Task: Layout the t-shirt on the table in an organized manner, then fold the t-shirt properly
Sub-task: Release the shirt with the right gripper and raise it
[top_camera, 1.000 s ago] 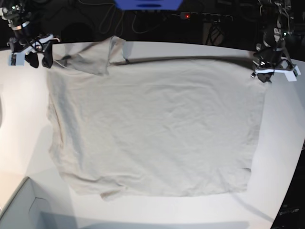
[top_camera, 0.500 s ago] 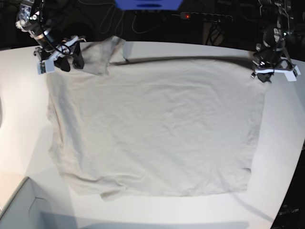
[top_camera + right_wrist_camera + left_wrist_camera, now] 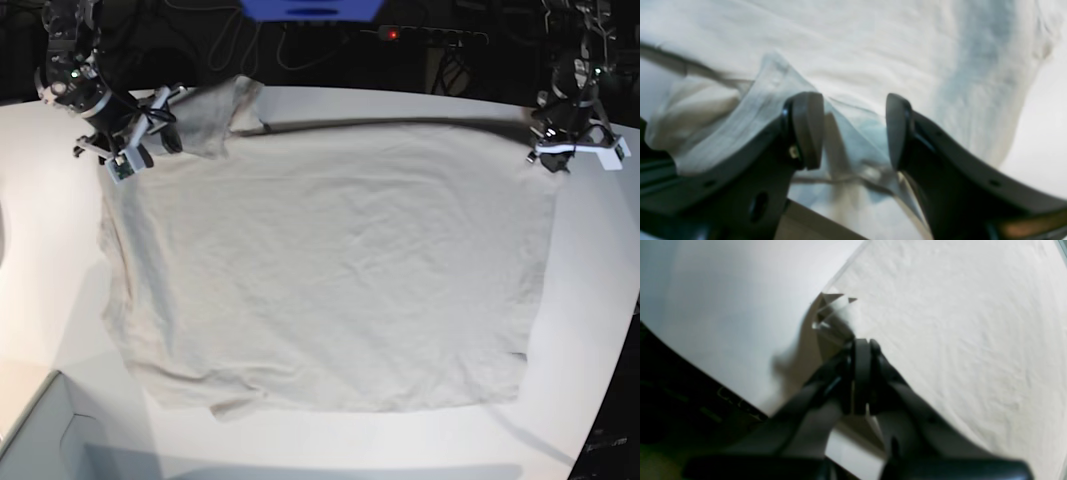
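The t-shirt (image 3: 330,265) lies flat on the table (image 3: 45,260); left fingers (image 3: 862,350) pinch its corner, right fingers (image 3: 806,130) spread apart.

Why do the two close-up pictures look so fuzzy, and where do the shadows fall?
Left wrist view: the shut left gripper sits too near the lens, so it is soft, and its dark shadow falls on the table. Right wrist view: the open right gripper and the t-shirt are blurred, with bluish shading. Base view: sharper, black background, soft shadows along the shirt's edges.
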Robot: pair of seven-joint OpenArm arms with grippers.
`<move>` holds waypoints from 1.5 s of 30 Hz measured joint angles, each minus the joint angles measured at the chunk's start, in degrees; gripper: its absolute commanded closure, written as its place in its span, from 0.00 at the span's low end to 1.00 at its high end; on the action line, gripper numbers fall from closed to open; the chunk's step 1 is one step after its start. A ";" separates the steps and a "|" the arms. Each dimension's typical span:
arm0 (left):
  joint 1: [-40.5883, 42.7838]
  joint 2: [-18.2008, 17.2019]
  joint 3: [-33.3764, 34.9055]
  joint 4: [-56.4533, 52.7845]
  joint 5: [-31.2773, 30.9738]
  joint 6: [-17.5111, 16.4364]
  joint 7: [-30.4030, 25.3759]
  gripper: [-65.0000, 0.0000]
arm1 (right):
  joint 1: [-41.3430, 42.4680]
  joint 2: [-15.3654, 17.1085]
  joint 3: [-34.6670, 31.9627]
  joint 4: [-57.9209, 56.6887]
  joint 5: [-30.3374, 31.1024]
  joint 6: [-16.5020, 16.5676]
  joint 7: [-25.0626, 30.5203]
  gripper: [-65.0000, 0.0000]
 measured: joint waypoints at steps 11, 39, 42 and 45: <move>-0.17 0.00 0.00 -0.02 0.00 0.00 0.00 1.00 | 0.02 1.07 -1.70 2.03 -7.02 0.00 -0.31 0.53; -1.29 0.02 -0.02 -0.07 0.17 0.00 -0.02 1.00 | -2.58 1.25 -6.21 1.99 -8.92 0.02 -0.52 0.54; -1.29 0.02 -0.02 -0.07 0.17 0.00 0.00 1.00 | -2.40 0.92 -6.16 1.99 -10.95 0.00 -0.13 0.55; -1.29 0.02 -0.02 -0.07 0.15 0.00 0.00 1.00 | -2.36 0.81 -6.12 1.99 -13.05 0.02 -0.15 0.66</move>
